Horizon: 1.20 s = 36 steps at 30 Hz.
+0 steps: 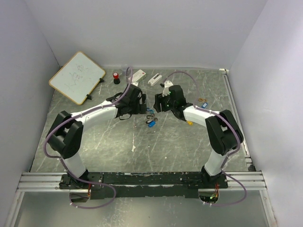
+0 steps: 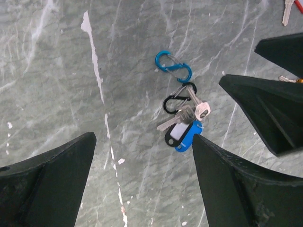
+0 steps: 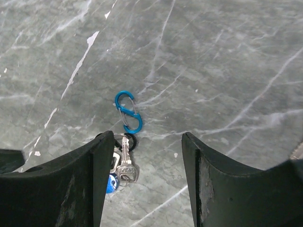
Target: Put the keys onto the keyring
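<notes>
A bunch lies on the grey marble table between my two grippers: a black carabiner (image 2: 179,98) carrying silver keys (image 2: 198,109) and a blue tag (image 2: 188,137) over a black tag. A separate blue S-shaped carabiner (image 2: 173,66) lies just beyond it, apart from the bunch. The bunch also shows in the top view (image 1: 150,121). In the right wrist view the blue carabiner (image 3: 128,112) and a silver key (image 3: 126,163) lie beside the left finger. My left gripper (image 2: 142,142) is open and empty above the table. My right gripper (image 3: 147,137) is open and empty.
A yellow-tagged key (image 1: 189,123) and orange and blue tagged keys (image 1: 204,104) lie by the right arm. At the back are a whiteboard (image 1: 77,77), a red-capped black cylinder (image 1: 116,76) and two white blocks (image 1: 138,74). White walls enclose the table.
</notes>
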### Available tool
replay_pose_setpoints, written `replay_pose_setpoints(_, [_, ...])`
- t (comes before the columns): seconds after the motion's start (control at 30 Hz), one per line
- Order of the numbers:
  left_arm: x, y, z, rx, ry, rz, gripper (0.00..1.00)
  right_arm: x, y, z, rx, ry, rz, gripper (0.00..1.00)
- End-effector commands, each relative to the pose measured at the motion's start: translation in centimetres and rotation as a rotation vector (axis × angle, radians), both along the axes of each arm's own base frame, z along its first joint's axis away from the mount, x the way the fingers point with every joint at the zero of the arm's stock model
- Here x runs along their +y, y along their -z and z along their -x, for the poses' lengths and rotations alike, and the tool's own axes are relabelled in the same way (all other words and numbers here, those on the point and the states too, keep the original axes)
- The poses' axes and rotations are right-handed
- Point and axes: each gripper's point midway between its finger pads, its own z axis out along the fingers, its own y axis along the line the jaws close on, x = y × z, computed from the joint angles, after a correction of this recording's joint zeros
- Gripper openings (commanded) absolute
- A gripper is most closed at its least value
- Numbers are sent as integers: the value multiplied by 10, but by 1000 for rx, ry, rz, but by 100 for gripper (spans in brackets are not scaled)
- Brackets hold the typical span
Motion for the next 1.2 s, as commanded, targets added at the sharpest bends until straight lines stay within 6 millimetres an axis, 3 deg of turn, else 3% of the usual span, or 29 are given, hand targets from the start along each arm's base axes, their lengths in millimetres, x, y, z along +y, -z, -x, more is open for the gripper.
replay_pose_setpoints(0.0, [14, -19, 2, -37, -45, 45, 93, 20, 11, 1, 28, -96, 26, 59])
replay_pose_setpoints(0.33, [41, -23, 8, -34, -85, 79, 93, 51, 35, 3, 65, -152, 85, 59])
replay_pose_setpoints(0.8, [54, -20, 11, -32, -98, 84, 93, 55, 58, 3, 123, -112, 74, 60])
replay_pose_setpoints(1.17, [57, -18, 12, -28, -108, 84, 93, 67, 64, 19, 174, -134, 25, 60])
